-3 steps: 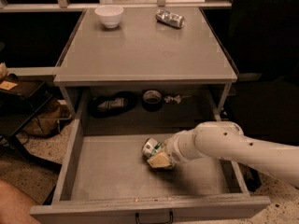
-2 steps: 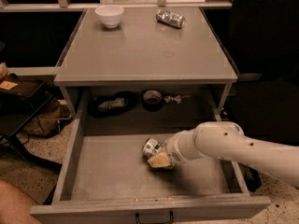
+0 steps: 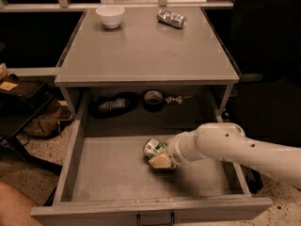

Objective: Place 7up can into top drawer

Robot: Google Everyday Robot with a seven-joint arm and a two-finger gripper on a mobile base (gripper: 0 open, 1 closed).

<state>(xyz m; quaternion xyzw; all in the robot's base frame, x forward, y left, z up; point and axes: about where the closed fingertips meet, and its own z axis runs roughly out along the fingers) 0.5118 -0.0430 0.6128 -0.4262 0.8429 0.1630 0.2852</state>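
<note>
The top drawer is pulled wide open, a shallow grey box with a small black handle on its front. The 7up can, white and green with a silver end, lies on its side low over the drawer's bottom near the middle. My gripper reaches in from the right on a white arm and is at the can, its tan finger against the can's lower side. The can's far part is hidden by the gripper.
On the tabletop stand a white bowl at the back left and a darker silver can lying at the back right. Inside the drawer, at its back, are a dark object and a tape roll. A knee shows lower left.
</note>
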